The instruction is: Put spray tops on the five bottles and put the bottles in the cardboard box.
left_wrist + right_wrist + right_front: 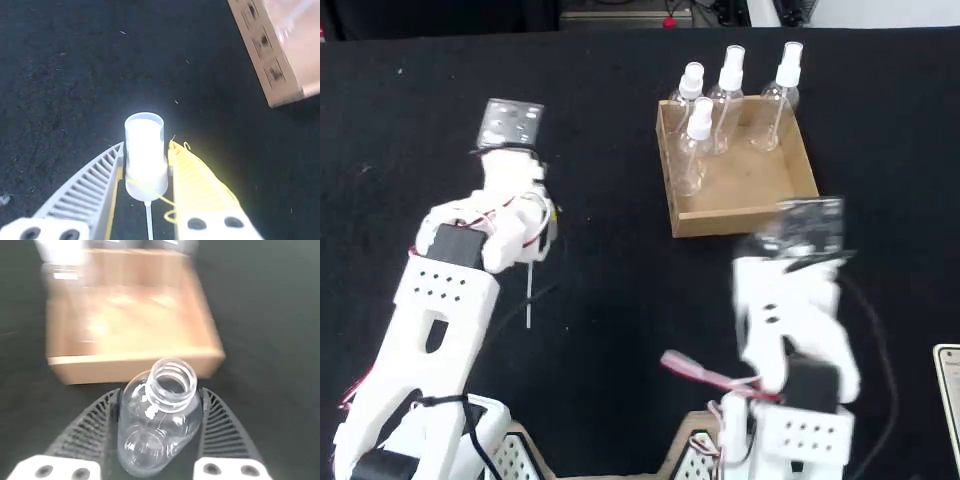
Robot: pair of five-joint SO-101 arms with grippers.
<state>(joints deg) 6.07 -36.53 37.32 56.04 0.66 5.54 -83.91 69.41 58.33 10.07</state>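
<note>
The black counter (600, 120) carries the cardboard box (750, 215) toward its far right, and 4 capped bottles (692, 150) stand inside it, mostly along the far and left walls. That leaves bottle 5, so the step in hand looks like the last capping. The right tool (160, 391) pinches this open-necked bottle (155, 430) around its shoulder, just short of the box's near wall, mouth bare. The left tool (146, 145), well apart over the counter to the left, is pressed onto the white spray top (145, 150), whose thin dip tube (528, 295) hangs below. Next, the 2 arms would need to meet, with the tube threaded straight down into the narrow neck and the top seated before the bottle goes into the box.
</note>
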